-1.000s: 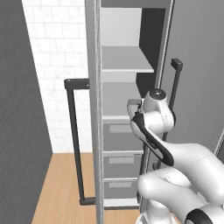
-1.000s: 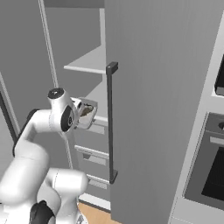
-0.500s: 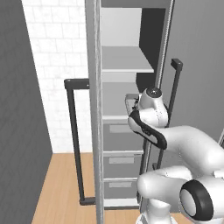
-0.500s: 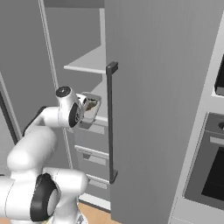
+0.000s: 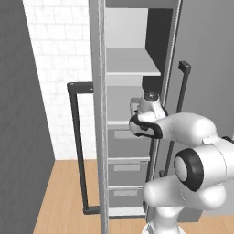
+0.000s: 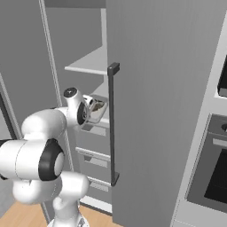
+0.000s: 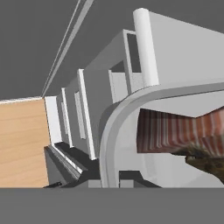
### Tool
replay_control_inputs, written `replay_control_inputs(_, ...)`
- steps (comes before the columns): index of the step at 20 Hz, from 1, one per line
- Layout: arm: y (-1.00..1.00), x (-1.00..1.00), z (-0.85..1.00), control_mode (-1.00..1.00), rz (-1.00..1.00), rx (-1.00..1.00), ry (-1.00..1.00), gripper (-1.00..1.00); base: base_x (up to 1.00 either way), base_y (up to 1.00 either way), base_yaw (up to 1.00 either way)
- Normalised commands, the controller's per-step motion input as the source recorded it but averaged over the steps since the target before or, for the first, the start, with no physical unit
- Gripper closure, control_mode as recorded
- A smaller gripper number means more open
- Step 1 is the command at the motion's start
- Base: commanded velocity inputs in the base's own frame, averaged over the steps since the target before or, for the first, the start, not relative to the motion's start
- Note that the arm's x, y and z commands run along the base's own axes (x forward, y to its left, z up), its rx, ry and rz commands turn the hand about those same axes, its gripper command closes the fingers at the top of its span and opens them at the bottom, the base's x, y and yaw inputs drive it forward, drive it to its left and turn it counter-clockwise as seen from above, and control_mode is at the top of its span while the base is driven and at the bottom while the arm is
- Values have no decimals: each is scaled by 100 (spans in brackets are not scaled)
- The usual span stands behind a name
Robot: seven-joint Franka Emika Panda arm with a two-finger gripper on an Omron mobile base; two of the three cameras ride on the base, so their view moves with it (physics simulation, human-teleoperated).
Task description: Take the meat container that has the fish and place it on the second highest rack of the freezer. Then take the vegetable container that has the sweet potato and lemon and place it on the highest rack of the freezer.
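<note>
The meat container, a shallow grey-white tray, hangs at the freezer's open front with my gripper shut on its near rim. In the hand view the tray's curved rim is close up; the brown fish lies inside beside a red striped cut. The tray is level with the second highest rack, just above the top grey drawer. Whether it rests on that rack I cannot tell. The highest rack is bare. My gripper shows at the bottom of the hand view.
The open freezer door with its dark handle stands at the left, and a second long handle is just right of the tray. Grey drawers stack below. A built-in oven is at the far right, over a wooden floor.
The arm has pushed the tray a little further toward the freezer opening, and its elbow has swung up and forward. The grip has not changed.
</note>
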Motion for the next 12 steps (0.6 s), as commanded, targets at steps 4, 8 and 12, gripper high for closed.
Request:
replay_control_inputs(4,-11,45,-7,-100,0,0,0,100,0,0,0)
replay_control_inputs(8,-14,44,-28,-100,0,0,0,100,0,0,0)
replay_control_inputs(12,-3,40,-27,-100,0,0,0,100,0,0,0)
